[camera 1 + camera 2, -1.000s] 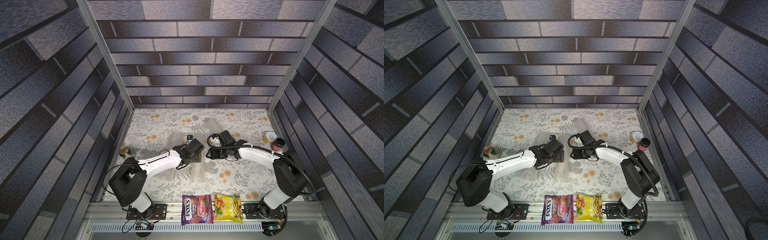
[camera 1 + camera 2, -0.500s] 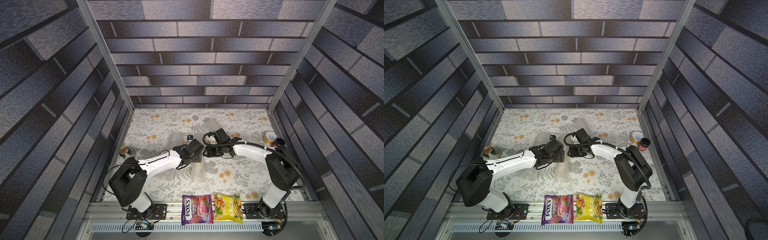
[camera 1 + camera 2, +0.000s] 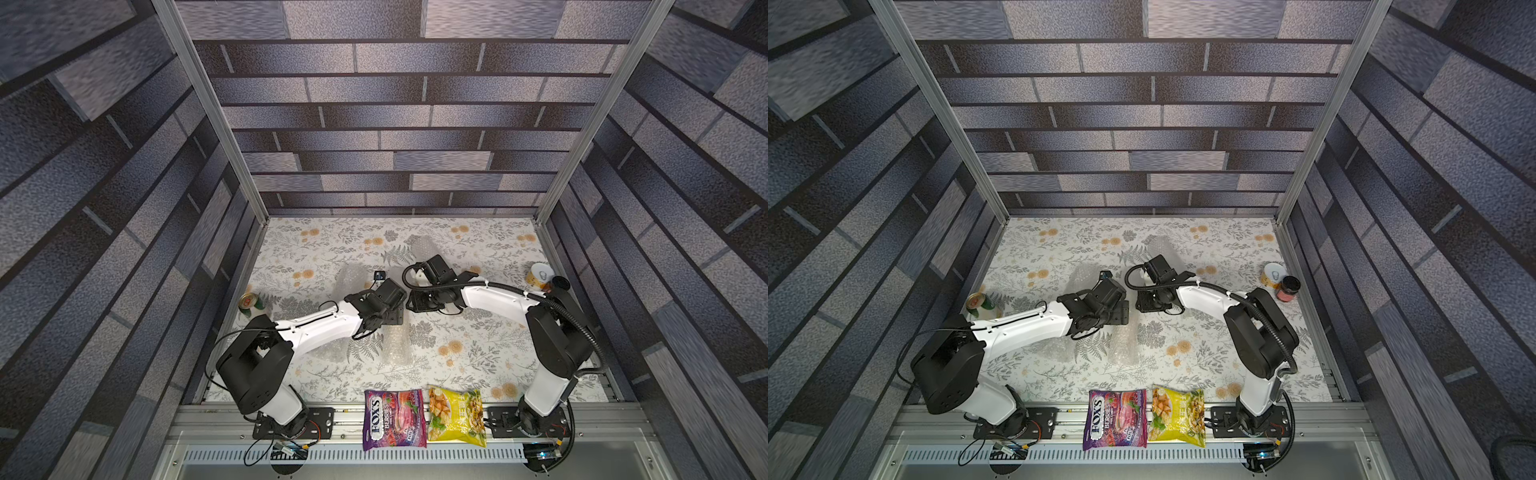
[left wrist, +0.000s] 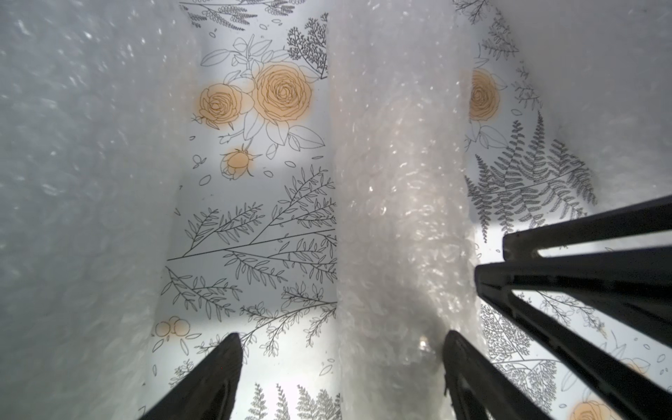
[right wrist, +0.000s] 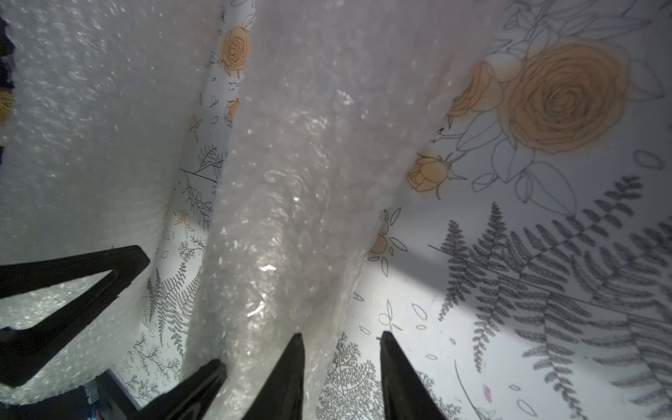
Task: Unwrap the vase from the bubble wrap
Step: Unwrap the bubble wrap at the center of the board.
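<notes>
Looks like the grab-an-edge step: left gripper (image 4: pixel 342 334) spread wide astride a bubble wrap roll (image 4: pixel 396 218) mid-table, right gripper (image 5: pixel 342 334) narrowly parted at the same roll's edge, pinching nothing yet. Next, probably pinch and peel rightward over the bare tablecloth (image 3: pixel 469 353), minding the neighbouring gripper.

Both arms are built alike: glossy white link shells between bulky matte-black joint housings. The left arm (image 3: pixel 316 328) has small dark screw holes dotted along its white shell and a thin black cable (image 3: pixel 216 345) at its shoulder. A thick ribbed black hose (image 3: pixel 511 289) follows the right arm (image 3: pixel 494 303). Each has a black base plate (image 3: pixel 322 417) with silver screws, on the metal rail (image 3: pixel 615 415) along the surface's near edge. The left end effector (image 4: pixel 342 336) and the right end effector (image 5: pixel 342 335) have black fingers (image 4: pixel 218 378) that taper to narrow tips.
</notes>
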`<control>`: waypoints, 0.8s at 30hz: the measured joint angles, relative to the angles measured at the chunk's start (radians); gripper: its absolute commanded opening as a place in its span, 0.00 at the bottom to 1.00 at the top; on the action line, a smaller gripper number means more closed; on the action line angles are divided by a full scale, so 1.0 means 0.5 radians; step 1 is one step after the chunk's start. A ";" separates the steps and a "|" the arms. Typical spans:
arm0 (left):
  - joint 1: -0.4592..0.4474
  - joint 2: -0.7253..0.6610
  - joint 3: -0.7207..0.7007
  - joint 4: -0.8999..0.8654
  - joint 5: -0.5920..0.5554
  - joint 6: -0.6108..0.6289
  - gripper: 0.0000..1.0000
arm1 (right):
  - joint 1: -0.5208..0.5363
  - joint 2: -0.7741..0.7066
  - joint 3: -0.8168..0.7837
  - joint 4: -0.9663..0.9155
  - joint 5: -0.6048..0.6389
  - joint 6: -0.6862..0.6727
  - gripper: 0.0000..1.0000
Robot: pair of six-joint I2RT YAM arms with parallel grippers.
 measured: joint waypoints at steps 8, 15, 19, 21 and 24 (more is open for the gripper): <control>0.004 -0.015 -0.024 0.027 0.004 -0.001 0.87 | 0.001 0.000 -0.011 -0.002 0.015 0.000 0.32; 0.010 -0.024 -0.037 0.035 0.004 -0.007 0.87 | 0.031 0.010 -0.003 -0.018 0.024 0.000 0.32; 0.009 -0.024 -0.039 0.042 0.005 -0.007 0.87 | 0.046 0.045 0.030 -0.040 0.041 -0.001 0.32; 0.009 -0.024 -0.040 0.043 0.005 -0.006 0.87 | 0.052 0.062 0.050 -0.062 0.060 -0.001 0.31; 0.009 -0.024 -0.043 0.048 0.005 -0.007 0.87 | 0.068 0.078 0.088 -0.107 0.098 -0.010 0.28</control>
